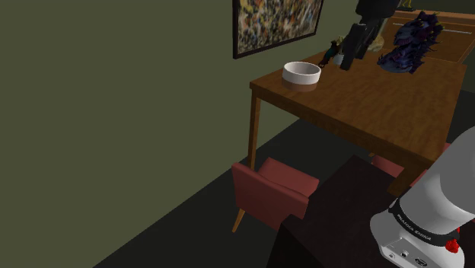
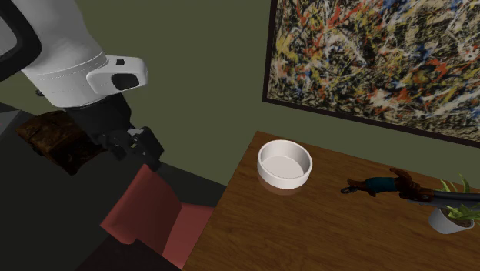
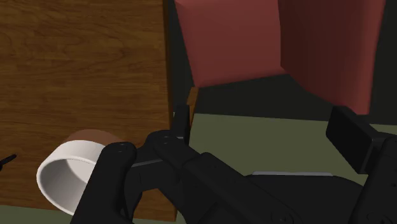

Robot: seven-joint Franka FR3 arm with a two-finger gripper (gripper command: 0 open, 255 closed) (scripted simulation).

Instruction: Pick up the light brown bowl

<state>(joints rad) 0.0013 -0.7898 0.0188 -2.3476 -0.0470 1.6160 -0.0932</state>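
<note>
The bowl (image 1: 301, 74) is white around the rim and inside, with a light brown lower band. It stands upright near the corner of a wooden table (image 1: 380, 106) below the painting; it is also clear in the second exterior view (image 2: 285, 164). My black gripper (image 2: 135, 150) hangs in the air off the table's edge, above a red chair (image 2: 154, 215), well apart from the bowl. In the wrist view the gripper (image 3: 267, 130) is open with nothing between its fingers (image 3: 356, 137), and the bowl (image 3: 63, 175) lies off to one side on the table (image 3: 83, 63).
A red chair (image 1: 274, 186) stands tucked against the table's near side. A dark lizard-like figure (image 2: 377, 185) and a small potted plant (image 2: 450, 219) lie beyond the bowl. A dark purple object (image 1: 411, 42) stands further back. A painting (image 2: 369, 54) hangs on the olive wall.
</note>
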